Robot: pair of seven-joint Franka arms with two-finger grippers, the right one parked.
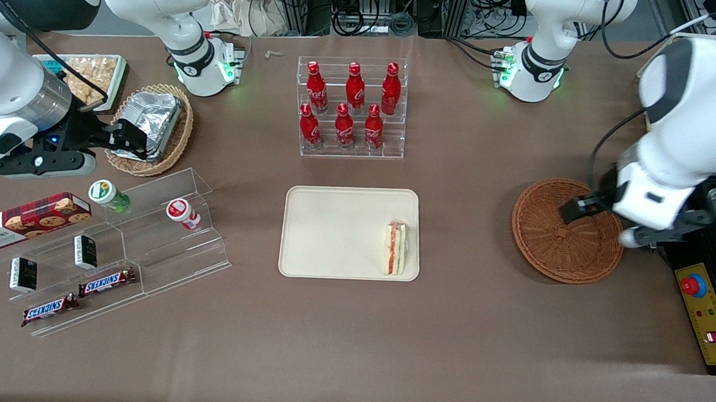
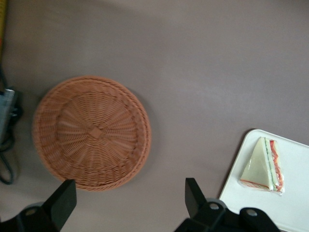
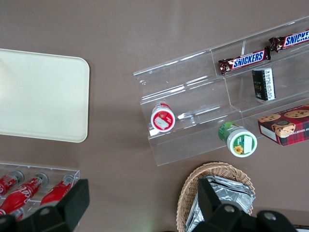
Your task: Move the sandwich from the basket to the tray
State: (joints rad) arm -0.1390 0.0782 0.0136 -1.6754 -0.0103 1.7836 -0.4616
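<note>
On the brown bench [image 1: 461, 329], the cream tray [image 1: 332, 230] holds the sandwich [image 1: 395, 248] at its three-o'clock edge, fully inside the rim. The wicker basket [image 1: 551, 254] sits empty, well apart. The claw [image 1: 584, 208] hangs over the basket, spread wide, gripping nothing. Placement looks done; best to withdraw straight up without brushing the basket.

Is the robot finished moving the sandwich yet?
Pretty much. The sandwich already lies on the tray, near the edge closest to the basket, and the basket has nothing in it. The gripper hangs above the basket with its jaws open, holding nothing. Nothing seems left to carry; the arm probably only needs to pull away.
</note>
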